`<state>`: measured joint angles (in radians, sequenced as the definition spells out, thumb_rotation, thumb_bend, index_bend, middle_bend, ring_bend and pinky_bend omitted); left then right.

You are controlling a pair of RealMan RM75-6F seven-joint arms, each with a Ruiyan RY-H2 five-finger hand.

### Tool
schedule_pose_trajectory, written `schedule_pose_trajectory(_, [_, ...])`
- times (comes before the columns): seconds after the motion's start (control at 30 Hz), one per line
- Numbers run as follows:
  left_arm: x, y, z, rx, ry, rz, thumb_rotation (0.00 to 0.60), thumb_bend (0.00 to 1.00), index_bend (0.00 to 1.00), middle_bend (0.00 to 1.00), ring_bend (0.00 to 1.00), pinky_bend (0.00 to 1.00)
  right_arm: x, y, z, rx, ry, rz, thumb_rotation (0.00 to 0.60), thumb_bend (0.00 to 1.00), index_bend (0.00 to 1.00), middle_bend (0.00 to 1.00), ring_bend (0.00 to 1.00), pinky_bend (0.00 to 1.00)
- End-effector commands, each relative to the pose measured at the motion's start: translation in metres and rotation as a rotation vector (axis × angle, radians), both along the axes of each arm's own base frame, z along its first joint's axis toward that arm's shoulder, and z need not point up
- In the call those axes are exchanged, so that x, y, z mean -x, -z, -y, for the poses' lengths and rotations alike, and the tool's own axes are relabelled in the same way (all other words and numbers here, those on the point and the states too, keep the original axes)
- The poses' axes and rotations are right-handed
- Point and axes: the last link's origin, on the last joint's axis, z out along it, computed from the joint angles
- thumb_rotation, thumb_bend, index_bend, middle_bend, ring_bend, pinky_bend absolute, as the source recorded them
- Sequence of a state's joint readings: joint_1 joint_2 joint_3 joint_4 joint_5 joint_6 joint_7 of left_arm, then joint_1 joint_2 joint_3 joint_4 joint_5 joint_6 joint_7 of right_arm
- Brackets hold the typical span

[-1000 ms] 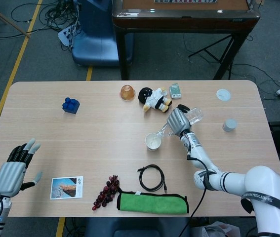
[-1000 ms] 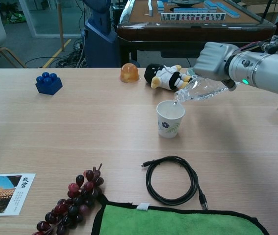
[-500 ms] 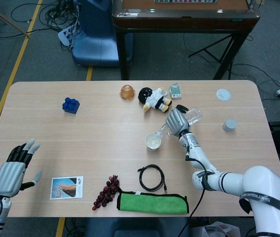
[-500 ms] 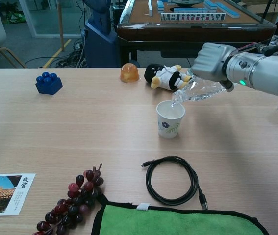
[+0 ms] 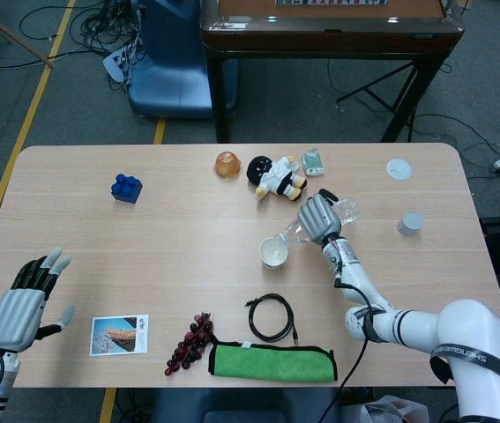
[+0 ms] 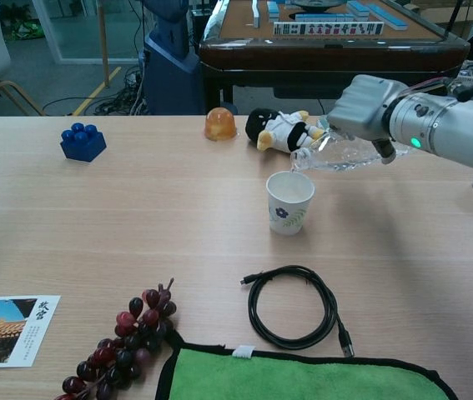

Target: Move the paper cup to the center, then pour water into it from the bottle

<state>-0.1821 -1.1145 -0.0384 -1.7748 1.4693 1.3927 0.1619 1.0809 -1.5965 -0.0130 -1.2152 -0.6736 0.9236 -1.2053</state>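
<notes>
A white paper cup (image 5: 273, 252) (image 6: 289, 201) with a small flower print stands upright near the table's middle. My right hand (image 5: 317, 218) (image 6: 364, 106) grips a clear plastic bottle (image 6: 342, 152) (image 5: 345, 210), tilted nearly flat, its mouth just above the cup's right rim. No stream of water is visible. My left hand (image 5: 22, 304) hovers above the table's front left corner, fingers spread and holding nothing; the chest view does not show it.
Behind the cup lie a plush doll (image 6: 282, 131), an orange dome (image 6: 219, 124) and a blue block (image 6: 83, 142). A black cable coil (image 6: 293, 307), green cloth (image 6: 303, 375), grapes (image 6: 119, 346) and a postcard (image 6: 2, 330) sit in front. A small white jar and lid (image 5: 399, 168) lie right.
The bottle's mouth has lifted slightly and the bottle has levelled out, from dipping into the cup's rim to hovering just above it. The left hand is unmoved.
</notes>
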Motion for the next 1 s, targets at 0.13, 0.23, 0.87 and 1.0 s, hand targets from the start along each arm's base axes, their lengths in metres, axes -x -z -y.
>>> schedule_pose_trajectory(0.13, [0.000,0.000,0.000,-0.003,-0.001,0.004,0.600,0.32,0.06,0.00,0.00,0.06,0.009,0.000,-0.003,-0.019,0.061,0.154,0.600,0.18,0.62,0.61,0.48,0.50])
schedule_pose_trajectory(0.23, [0.000,-0.001,-0.001,-0.007,-0.002,0.005,0.600,0.32,0.06,0.00,0.00,0.06,0.015,-0.001,-0.004,-0.022,0.088,0.213,0.600,0.18,0.62,0.61,0.48,0.50])
schedule_pose_trajectory(0.87, [0.004,0.002,-0.002,0.001,-0.026,-0.018,0.600,0.32,0.06,0.00,0.00,0.06,0.047,-0.016,-0.024,-0.025,0.131,0.722,0.600,0.19,0.62,0.61,0.48,0.50])
schedule_pose_trajectory(1.0, [0.005,0.003,-0.002,0.004,-0.027,-0.029,0.600,0.32,0.06,0.00,0.00,0.06,0.054,-0.017,-0.028,-0.025,0.143,0.829,0.600,0.20,0.62,0.61,0.48,0.50])
